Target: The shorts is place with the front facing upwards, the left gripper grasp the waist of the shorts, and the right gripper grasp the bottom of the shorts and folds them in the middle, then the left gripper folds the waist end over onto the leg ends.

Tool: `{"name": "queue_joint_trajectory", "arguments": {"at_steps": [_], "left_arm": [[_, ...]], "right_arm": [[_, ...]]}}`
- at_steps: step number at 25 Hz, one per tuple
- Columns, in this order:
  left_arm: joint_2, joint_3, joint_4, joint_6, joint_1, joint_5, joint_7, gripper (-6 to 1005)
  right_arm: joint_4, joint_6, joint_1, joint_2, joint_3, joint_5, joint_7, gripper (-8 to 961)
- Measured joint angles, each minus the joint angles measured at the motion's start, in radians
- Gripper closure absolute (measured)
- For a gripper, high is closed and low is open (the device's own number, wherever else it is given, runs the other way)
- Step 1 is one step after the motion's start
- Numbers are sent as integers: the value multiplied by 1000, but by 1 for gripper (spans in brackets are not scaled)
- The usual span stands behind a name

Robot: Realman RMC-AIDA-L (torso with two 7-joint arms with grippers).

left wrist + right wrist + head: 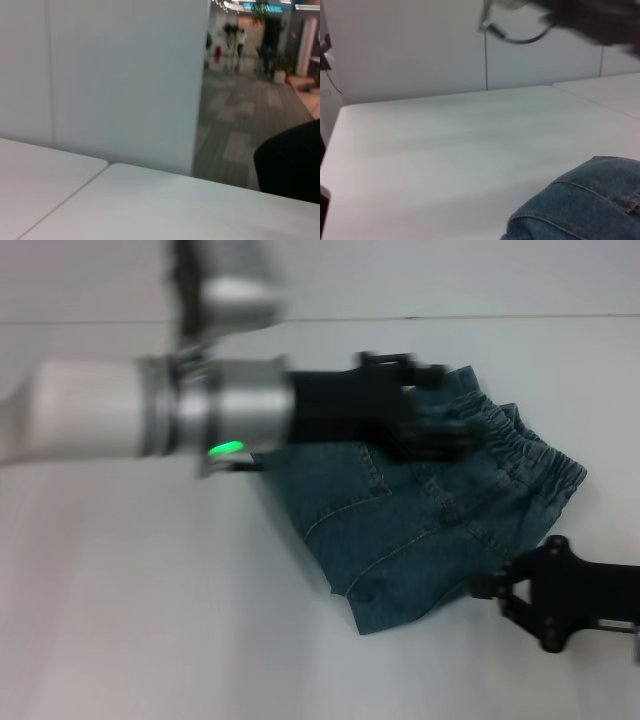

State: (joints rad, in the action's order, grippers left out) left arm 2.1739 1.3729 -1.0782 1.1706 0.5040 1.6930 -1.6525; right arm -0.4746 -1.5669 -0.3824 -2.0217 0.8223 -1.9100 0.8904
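The shorts (420,525) lie folded on the white table (150,620), a blue-green denim bundle right of centre. The ruffled waist of the shorts (525,450) faces the far right. Stitched seams and a hem edge (365,615) point toward the near side. My left gripper (440,435) reaches in from the left and hovers, blurred by motion, over the fabric just inside the waist. My right gripper (490,590) sits low at the near right, its tips at the shorts' near right edge. A corner of the denim (585,205) fills the right wrist view's lower right.
The table (445,145) runs bare to a white partition wall (410,45). A seam between two tabletops (75,192) crosses the left wrist view, with an open hallway (240,115) past the wall. The blurred left arm (585,20) hangs high in the right wrist view.
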Motion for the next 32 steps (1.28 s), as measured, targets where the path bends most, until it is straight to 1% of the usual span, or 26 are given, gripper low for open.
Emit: {"name": "queue_joint_trajectory", "arguments": {"at_steps": [1,3,4,5,6,7,9,11,14,17,20,22,24,27,28,30,32], "left_arm": [[0,0,0,0,0,0,0,370],[2,-97,8,110,-70,-6,81,290],[1,-130,15,148,-92,-6,109,250],[1,-173,26,198,-121,-9,148,210],[0,-203,35,233,-144,-12,178,150],[-2,-250,52,292,-179,-16,227,90],[-4,-332,84,388,-231,-19,319,91],[-5,-420,136,472,-268,-12,411,92],[-10,-560,227,577,-308,41,538,93],[-13,-686,273,629,-332,143,590,95],[-14,-745,282,651,-350,231,595,95],[-16,-772,284,688,-354,288,595,95],[-17,-779,283,697,-354,303,594,95],[-22,-792,281,711,-354,325,590,95],[-24,-797,280,715,-354,327,589,95],[-27,-816,280,721,-354,338,589,95],[-31,-835,282,727,-351,349,588,95]], "right_arm": [[-7,-18,5,12,-2,0,12,817],[-56,-58,32,28,-5,-2,53,813],[-56,-58,32,28,-5,-2,53,811],[-92,-74,45,30,-7,-8,86,809],[-125,-87,57,31,-8,-16,117,807],[-155,-102,65,30,-12,-29,144,805],[-204,-138,75,27,-28,-67,193,801],[-232,-186,75,25,-56,-115,228,797],[-247,-256,74,24,-87,-164,246,791],[-297,-318,90,15,-126,-179,247,687],[-369,-339,121,-4,-173,-180,246,582],[-394,-342,136,-11,-186,-180,240,520],[-397,-344,140,-13,-188,-181,227,459],[-392,-347,133,-31,-189,-180,185,366],[-391,-347,129,-46,-189,-178,168,335],[-381,-334,116,-67,-179,-173,131,275],[-339,-304,91,-73,-145,-175,104,216]]}}
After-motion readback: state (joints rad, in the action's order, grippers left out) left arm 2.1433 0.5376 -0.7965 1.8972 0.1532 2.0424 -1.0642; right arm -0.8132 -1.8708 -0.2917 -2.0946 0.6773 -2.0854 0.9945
